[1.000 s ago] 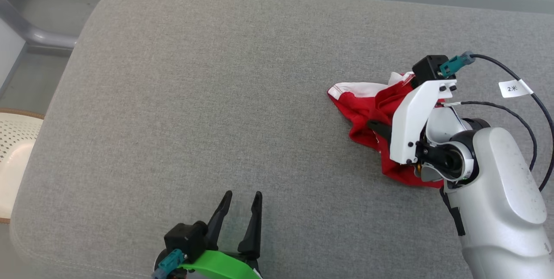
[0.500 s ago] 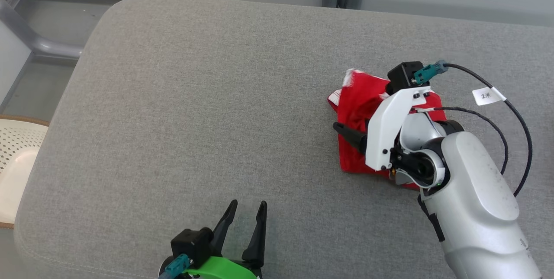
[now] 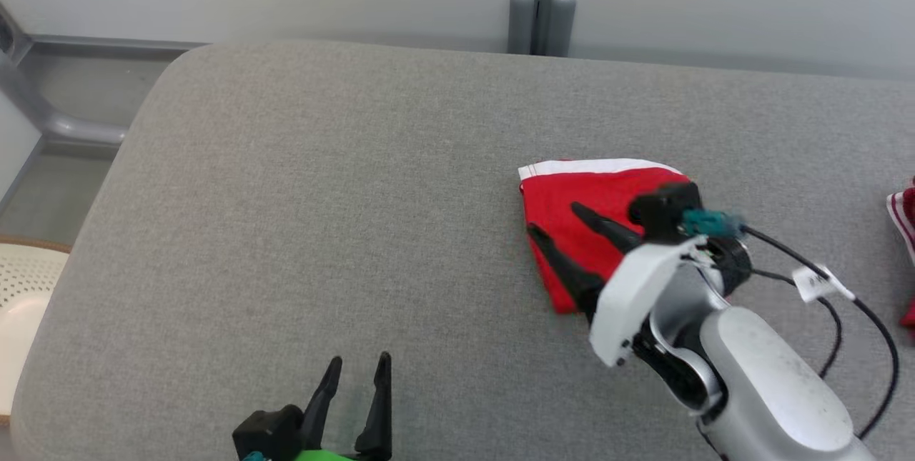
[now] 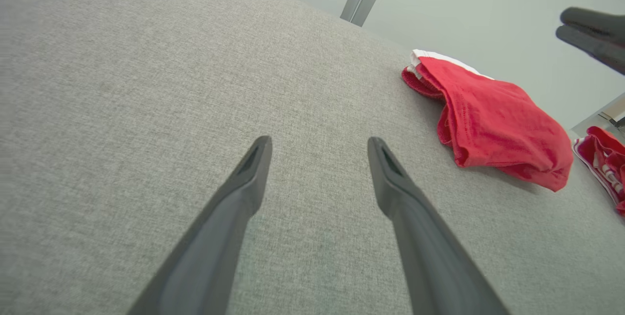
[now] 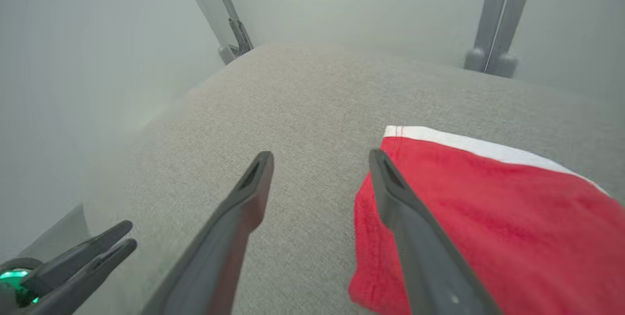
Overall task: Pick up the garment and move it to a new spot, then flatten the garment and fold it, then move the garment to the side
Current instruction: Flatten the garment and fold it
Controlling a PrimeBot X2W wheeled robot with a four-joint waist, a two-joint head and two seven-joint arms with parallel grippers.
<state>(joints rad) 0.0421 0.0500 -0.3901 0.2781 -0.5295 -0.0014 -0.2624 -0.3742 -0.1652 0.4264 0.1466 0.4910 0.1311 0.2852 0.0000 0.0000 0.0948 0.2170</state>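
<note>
Hovering with the right gripper (image 3: 554, 219) wide open and empty over the folded red garment (image 3: 572, 189), right of middle on the grey cushion (image 3: 322, 196); with the left gripper (image 3: 361, 359) open, empty, well apart. Judging the fold done, then needing a pinch through all layers to carry it aside.

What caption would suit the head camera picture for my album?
Open right hand hovers over the folded red garment on a gray cushion; left hand open nearby.

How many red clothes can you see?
2. One folded garment lies in the middle, by the open right pincer. Another red piece peeks in at the right edge, mostly cut off, so more may be hidden there.
</note>
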